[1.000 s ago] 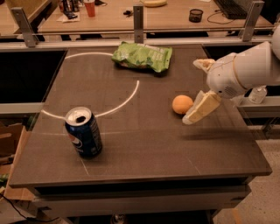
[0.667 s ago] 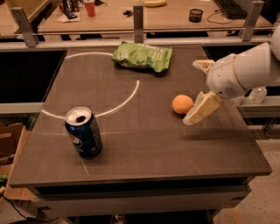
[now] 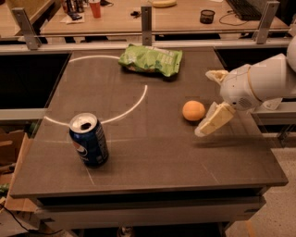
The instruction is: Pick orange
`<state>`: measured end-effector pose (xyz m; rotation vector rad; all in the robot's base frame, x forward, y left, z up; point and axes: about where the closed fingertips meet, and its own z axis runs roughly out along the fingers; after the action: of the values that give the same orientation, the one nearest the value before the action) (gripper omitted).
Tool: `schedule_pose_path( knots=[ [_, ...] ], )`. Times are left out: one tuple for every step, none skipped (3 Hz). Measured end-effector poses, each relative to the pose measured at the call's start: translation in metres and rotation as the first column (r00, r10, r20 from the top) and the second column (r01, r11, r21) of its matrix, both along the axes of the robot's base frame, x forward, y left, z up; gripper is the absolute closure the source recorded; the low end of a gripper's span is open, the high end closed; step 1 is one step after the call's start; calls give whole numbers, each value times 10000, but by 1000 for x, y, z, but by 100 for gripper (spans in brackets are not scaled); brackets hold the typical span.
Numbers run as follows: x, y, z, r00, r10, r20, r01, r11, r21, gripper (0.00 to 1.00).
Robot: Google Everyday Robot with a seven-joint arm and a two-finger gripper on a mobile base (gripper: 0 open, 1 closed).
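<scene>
The orange (image 3: 193, 111) is a small round fruit lying on the dark table (image 3: 152, 157), right of the middle. My gripper (image 3: 202, 103) is just to its right, on the end of the white arm (image 3: 259, 85) that comes in from the right edge. The gripper is open and holds nothing. One cream finger (image 3: 213, 121) slopes down beside the orange's lower right. The other finger (image 3: 215, 74) sits higher and farther back. The orange lies at the mouth of the open fingers; I cannot tell whether the lower finger touches it.
An open blue soda can (image 3: 89, 139) stands at the front left. A green chip bag (image 3: 151, 59) lies at the back centre. A white arc (image 3: 132, 107) is marked on the table. Metal rails and a cluttered desk (image 3: 138, 14) are behind. The table's right edge is close to the arm.
</scene>
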<state>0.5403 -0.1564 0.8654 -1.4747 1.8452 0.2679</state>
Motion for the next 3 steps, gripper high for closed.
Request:
schedule_pose_path(
  knots=[
    [2,-3,-21,9986,184,-505,-163,9989,434,0],
    [7,1,-34,9961,528,-709,-475,9961,743,0],
    [13,7,-36,9926,822,-891,-690,9874,1423,0]
  ],
)
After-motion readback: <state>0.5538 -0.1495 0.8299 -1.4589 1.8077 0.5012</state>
